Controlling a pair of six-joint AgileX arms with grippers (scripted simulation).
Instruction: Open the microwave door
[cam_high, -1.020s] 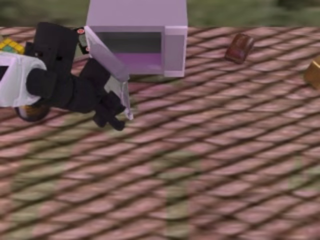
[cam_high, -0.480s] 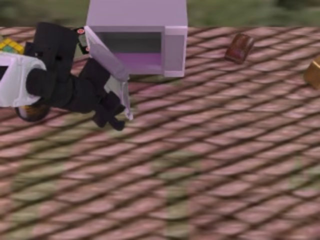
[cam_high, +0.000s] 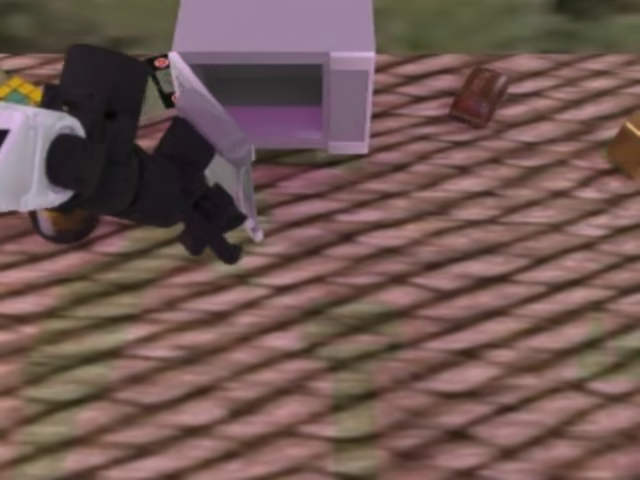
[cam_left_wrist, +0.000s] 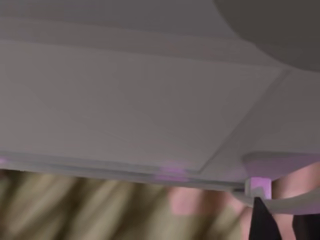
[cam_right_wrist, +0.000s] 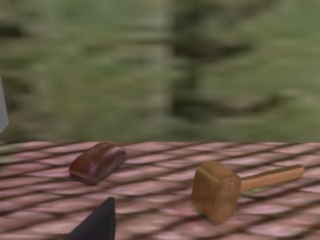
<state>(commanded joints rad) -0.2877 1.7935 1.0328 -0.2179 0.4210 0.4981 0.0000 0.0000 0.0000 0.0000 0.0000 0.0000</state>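
Fingers (cam_high: 237, 215) of the left gripper (cam_high: 228, 232) clamp the microwave door (cam_high: 213, 122) handle, upper left; arm stretched low; no legible writing.

Seen from overhead, the top view looks steeply down on the worktop (cam_high: 420, 330), with the microwave (cam_high: 275, 70) at upper centre of the frame and the left arm at upper left. The left wrist camera sits hard against the microwave door (cam_left_wrist: 125, 110), which fills most of its frame. The right wrist camera looks low and level across the worktop at a brown block (cam_right_wrist: 97, 162) and a wooden mallet (cam_right_wrist: 220, 190), both also visible at the top view's upper right.
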